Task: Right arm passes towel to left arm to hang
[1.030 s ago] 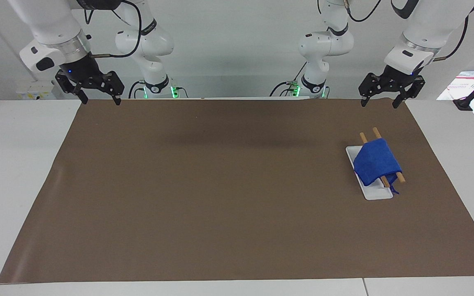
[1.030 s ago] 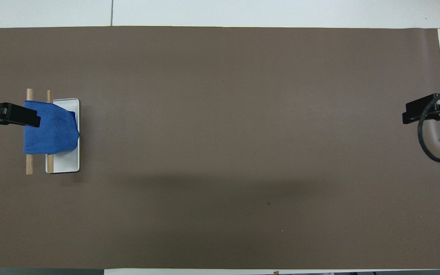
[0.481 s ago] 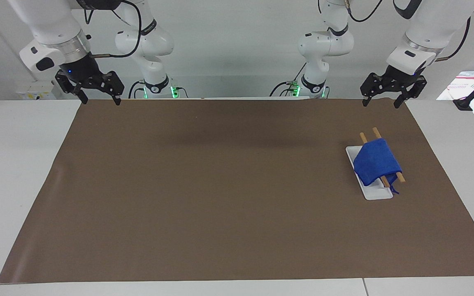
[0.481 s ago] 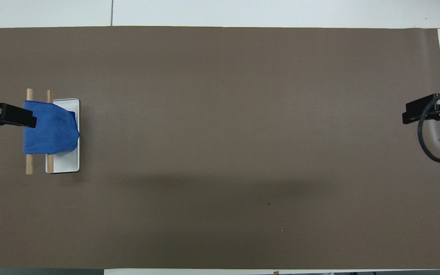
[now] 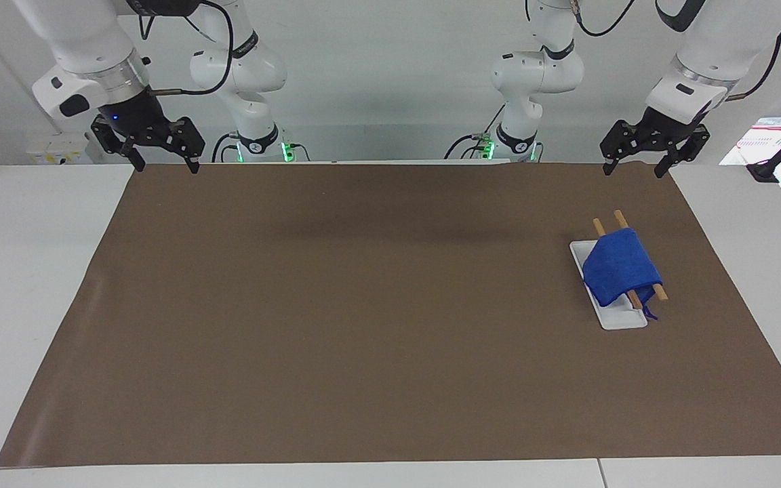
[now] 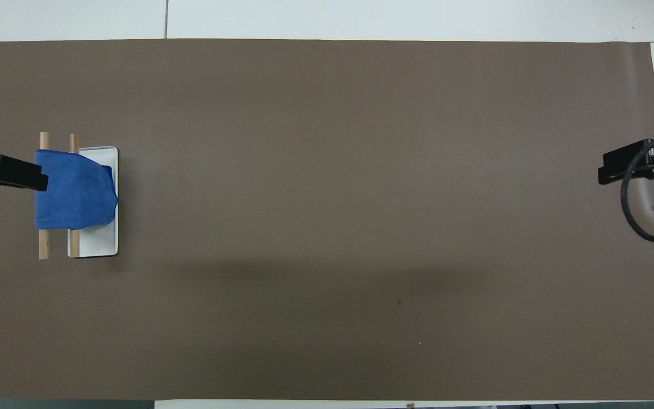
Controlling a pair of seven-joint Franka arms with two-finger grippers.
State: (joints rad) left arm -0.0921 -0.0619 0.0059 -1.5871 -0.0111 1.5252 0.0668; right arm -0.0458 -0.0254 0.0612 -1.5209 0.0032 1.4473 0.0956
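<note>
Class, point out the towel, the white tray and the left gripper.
towel [image 5: 619, 268]: facing view, middle of the draped cloth.
white tray [image 6: 100, 243]: overhead view, bare end nearer the robots.
left gripper [image 5: 636, 169]: facing view, midway between its open fingertips.

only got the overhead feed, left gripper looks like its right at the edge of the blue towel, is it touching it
observer: No. From the facing view the left gripper hangs in the air well clear of the towel, open and empty.
operator: is the towel lying flat
observer: No, it is draped over two wooden rods and hangs down their sides, with the white tray under it.
operator: and the right gripper
observer: The right gripper is raised too, open and empty, above the edge of the brown mat at its own end.
</note>
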